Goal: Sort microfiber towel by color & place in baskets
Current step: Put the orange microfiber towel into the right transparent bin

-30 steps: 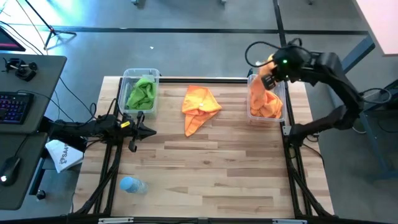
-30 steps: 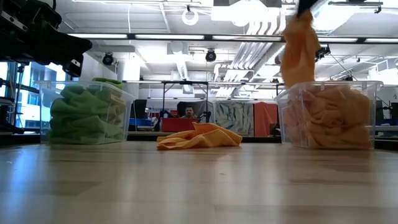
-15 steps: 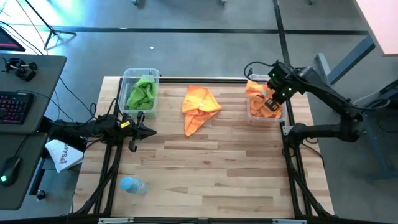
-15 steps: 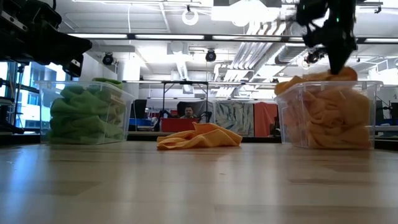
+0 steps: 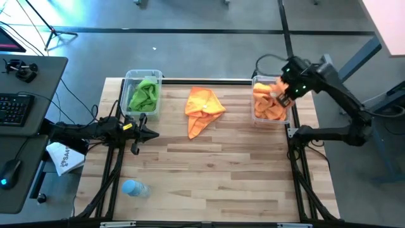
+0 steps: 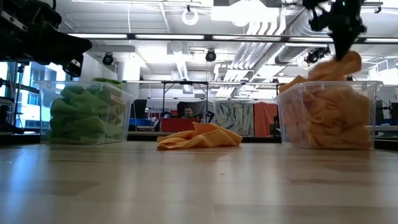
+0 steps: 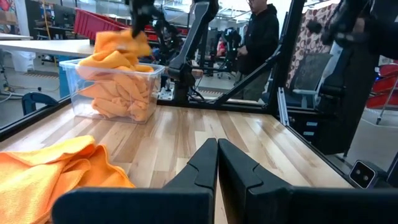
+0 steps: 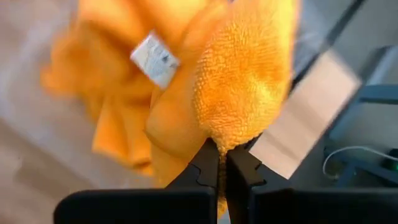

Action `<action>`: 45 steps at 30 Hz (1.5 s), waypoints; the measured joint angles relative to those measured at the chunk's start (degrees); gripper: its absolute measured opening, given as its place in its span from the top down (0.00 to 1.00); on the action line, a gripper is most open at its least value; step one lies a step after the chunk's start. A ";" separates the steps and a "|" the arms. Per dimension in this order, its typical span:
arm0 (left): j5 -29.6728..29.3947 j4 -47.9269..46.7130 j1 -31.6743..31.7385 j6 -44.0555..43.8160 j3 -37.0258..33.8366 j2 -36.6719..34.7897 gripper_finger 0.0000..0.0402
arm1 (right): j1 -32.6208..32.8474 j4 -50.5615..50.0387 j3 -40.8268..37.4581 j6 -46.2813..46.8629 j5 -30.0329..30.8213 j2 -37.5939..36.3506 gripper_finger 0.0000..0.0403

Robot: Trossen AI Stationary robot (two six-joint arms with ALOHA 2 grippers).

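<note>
Bench [image 5: 209,164]: one orange towel [image 5: 203,109] lies loose at the back, between the baskets. Left basket [image 5: 143,76] holds green towels [image 5: 145,95]; right basket [image 5: 259,81] holds orange. Right hand [image 5: 282,96], over the right basket, is clenched on an orange towel [image 8: 242,74]. Step: deposit. Next, you release it, then fetch the loose one. Left hand [image 7: 217,163] is clenched empty, parked nr the bench's left edge.
</note>
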 joint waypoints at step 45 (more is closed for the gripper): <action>0.00 0.01 0.01 -0.01 0.00 0.00 1.00 | -7.86 38.07 -30.26 -15.74 -20.72 14.16 1.00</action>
